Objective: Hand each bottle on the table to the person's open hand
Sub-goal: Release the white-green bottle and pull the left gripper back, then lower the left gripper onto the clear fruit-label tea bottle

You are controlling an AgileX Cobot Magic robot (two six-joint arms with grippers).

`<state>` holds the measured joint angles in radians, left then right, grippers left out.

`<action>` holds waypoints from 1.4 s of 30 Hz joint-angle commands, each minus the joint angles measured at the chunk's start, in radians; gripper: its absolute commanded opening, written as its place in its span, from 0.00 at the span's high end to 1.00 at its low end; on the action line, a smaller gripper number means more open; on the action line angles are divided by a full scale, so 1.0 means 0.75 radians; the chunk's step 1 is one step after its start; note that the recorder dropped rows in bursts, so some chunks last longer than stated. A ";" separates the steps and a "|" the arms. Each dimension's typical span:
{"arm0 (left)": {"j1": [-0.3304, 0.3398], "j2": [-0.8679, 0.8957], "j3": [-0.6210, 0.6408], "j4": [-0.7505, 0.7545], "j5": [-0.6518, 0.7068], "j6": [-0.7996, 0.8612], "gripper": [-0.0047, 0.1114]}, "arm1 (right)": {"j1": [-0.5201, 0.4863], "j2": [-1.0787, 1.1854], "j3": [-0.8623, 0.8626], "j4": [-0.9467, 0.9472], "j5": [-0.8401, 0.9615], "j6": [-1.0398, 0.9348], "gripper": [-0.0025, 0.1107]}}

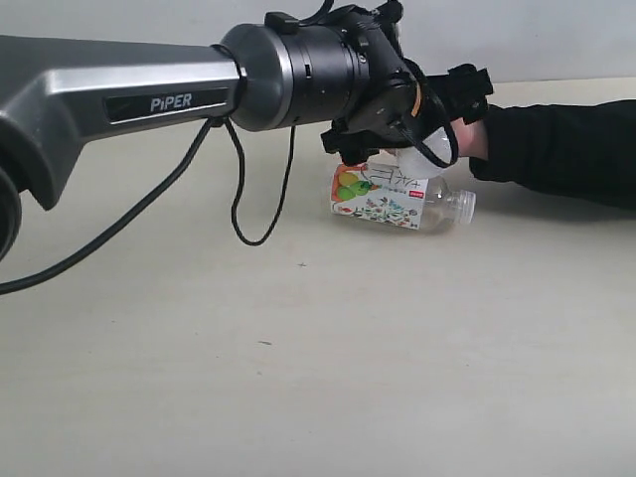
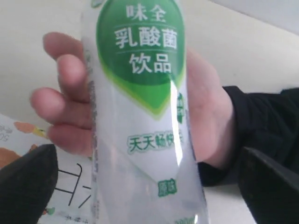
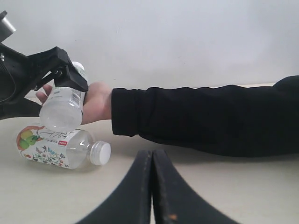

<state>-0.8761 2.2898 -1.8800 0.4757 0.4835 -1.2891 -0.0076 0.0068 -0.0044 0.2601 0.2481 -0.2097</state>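
A white bottle with a green leaf label [image 2: 140,93] rests against the person's open hand [image 2: 70,107]. My left gripper [image 2: 147,151] is open. Its dark fingers [image 2: 28,182] stand on either side of this bottle, with a gap on each side. In the exterior view the same bottle [image 1: 422,159] shows just under the left gripper [image 1: 417,129], at the hand [image 1: 475,134]. A clear bottle with a colourful fruit label [image 1: 393,199] lies on its side on the table [image 1: 298,348] just below them. My right gripper [image 3: 153,156] is shut and empty, well above the table.
The person's black-sleeved arm [image 1: 566,149] reaches in from the right along the far side of the table. The left arm's cable [image 1: 248,214] hangs in a loop near the fruit-label bottle. A pale wall [image 3: 187,37] stands behind.
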 commanded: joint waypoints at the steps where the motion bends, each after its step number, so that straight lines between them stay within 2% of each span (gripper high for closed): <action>1: -0.026 -0.082 0.005 -0.184 0.062 0.442 0.06 | 0.004 -0.009 0.006 0.002 -0.004 -0.001 0.98; 5: -0.060 -0.137 0.005 -0.357 0.175 0.875 0.06 | 0.004 -0.009 0.006 0.002 -0.004 -0.001 0.98; 10: -0.135 -0.197 0.005 -0.517 0.468 1.378 0.06 | 0.004 -0.009 0.006 0.002 -0.004 -0.001 0.98; 14: -0.212 -0.226 0.005 -0.577 0.726 1.585 0.06 | 0.004 -0.009 0.006 0.002 -0.004 -0.001 0.98; 18: -0.268 -0.233 0.005 -0.742 0.778 1.773 0.06 | 0.004 -0.009 0.006 0.002 -0.004 -0.001 0.98; 20: -0.287 -0.235 0.005 -0.858 0.791 1.985 0.06 | 0.004 -0.009 0.006 0.002 -0.004 -0.001 0.98; 24: -0.290 -0.235 0.005 -0.985 0.797 2.198 0.09 | 0.004 -0.009 0.006 0.002 -0.004 -0.001 0.98; 27: -0.284 -0.235 0.005 -0.990 0.797 2.204 0.20 | 0.004 -0.009 0.006 0.002 -0.004 -0.001 0.98; 30: -0.264 -0.235 0.005 -0.990 0.797 2.262 0.38 | 0.004 -0.009 0.006 0.002 -0.004 -0.001 0.98; 36: -0.205 -0.235 0.005 -1.019 0.782 2.435 0.81 | 0.004 -0.009 0.006 0.002 -0.004 -0.001 0.98; 37: -0.189 -0.235 0.005 -1.036 0.779 2.466 0.92 | 0.004 -0.009 0.006 0.002 -0.004 -0.001 0.98; 38: -0.177 -0.235 0.005 -1.056 0.779 2.487 0.96 | 0.004 -0.009 0.006 0.002 -0.004 -0.001 0.98; 42: -0.111 -0.235 0.005 -1.139 0.789 2.522 0.96 | 0.004 -0.009 0.006 0.002 -0.004 -0.001 0.98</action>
<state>-0.9894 2.1319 -1.8800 -0.3297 1.0739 0.5799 -0.0076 0.0068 -0.0044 0.2601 0.2481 -0.2097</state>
